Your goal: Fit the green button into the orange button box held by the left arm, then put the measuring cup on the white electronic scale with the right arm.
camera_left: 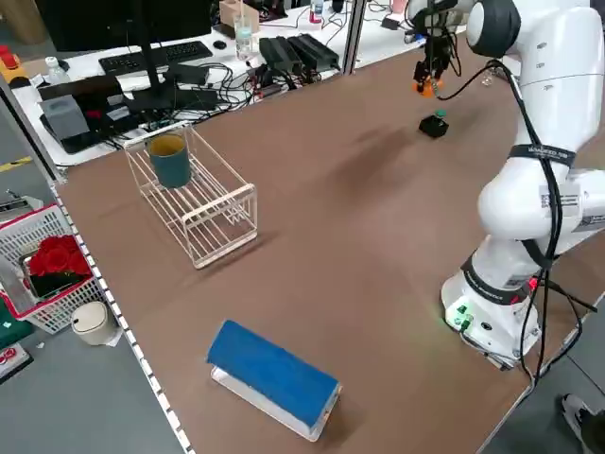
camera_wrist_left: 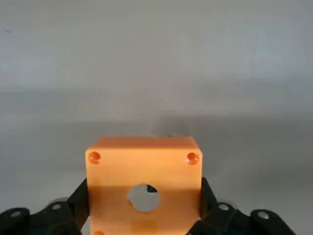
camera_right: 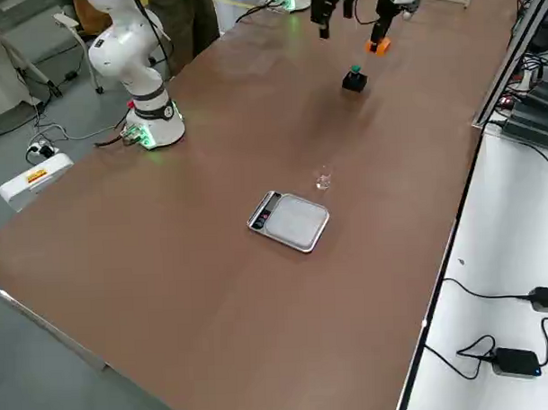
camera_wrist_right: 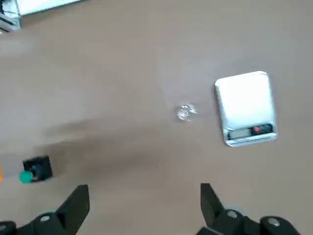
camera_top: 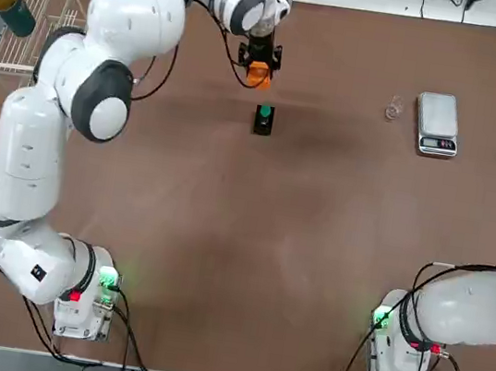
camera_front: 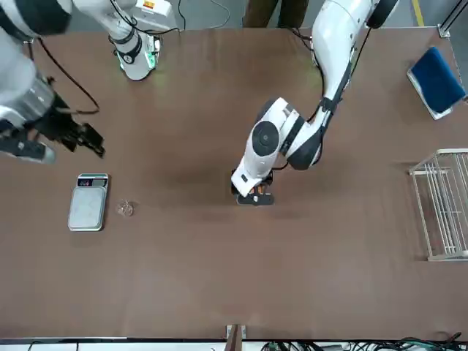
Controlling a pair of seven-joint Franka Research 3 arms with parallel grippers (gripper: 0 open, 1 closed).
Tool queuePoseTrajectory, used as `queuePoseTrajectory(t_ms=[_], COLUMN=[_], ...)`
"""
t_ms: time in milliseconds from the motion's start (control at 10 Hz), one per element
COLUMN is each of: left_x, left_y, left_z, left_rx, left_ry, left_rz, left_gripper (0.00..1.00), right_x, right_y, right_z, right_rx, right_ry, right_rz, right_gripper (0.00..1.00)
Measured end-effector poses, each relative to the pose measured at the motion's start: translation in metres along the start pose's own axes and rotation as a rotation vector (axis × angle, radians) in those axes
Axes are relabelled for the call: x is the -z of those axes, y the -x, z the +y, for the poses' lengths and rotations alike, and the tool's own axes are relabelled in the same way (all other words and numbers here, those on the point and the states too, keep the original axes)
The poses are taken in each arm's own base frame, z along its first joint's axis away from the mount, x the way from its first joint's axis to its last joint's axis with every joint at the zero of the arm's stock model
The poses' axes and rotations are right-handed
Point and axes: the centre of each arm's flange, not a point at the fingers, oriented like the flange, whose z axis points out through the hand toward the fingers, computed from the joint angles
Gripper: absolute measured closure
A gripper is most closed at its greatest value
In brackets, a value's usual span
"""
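Rn, L fingers grip bright-orange box, one round hole; R fingers wide.

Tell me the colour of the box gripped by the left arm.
Orange; it shows best in the left wrist view.

Even, fairly bright indoor light over the brown table; no single lamp visible, source unclear. Soft smudgy shadows near the table's middle, top view; darker patch beside the white rack, left side view. Right wrist view: glare washes the scale's plate near-white, clear cup glints, soft shadow by the black block. Left wrist view: background smeary, out of focus, orange box crisper, its lower part shaded. Front view: pale sheen toward the table's far edge.
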Motion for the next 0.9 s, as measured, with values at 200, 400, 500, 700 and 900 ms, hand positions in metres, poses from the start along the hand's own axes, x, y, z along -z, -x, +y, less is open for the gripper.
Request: queuePoseTrajectory(t_ms=[200, 400, 500, 700, 900], left_x=[-0.017, -0.030, -0.037, -0.046, -0.047], left_y=[0.016, 0.029, 0.032, 0.036, 0.035], left_z=[0.020, 0.034, 0.036, 0.040, 0.041], left_rx=[-0.021, -0.035, -0.028, -0.005, 0.031], left_ry=[-0.012, -0.025, -0.038, -0.083, -0.100], left_rz=[-0.019, -0.030, -0.031, -0.002, 0.037], left_gripper=[0.14, 0.14, 0.14, 0.14, 0.14], right_x=[0.025, 0.033, 0.035, 0.037, 0.037], right_y=[0.007, 0.005, 0.005, 0.004, 0.004], right_z=[0.052, 0.100, 0.115, 0.117, 0.106], right_rx=[0.072, 0.083, 0.078, 0.085, 0.108], right_ry=[0.006, 0.006, 0.015, 0.051, 0.067], right_rz=[-0.032, -0.044, -0.042, -0.037, -0.024], right_gripper=[0.00, 0.00, 0.00, 0.00, 0.00])
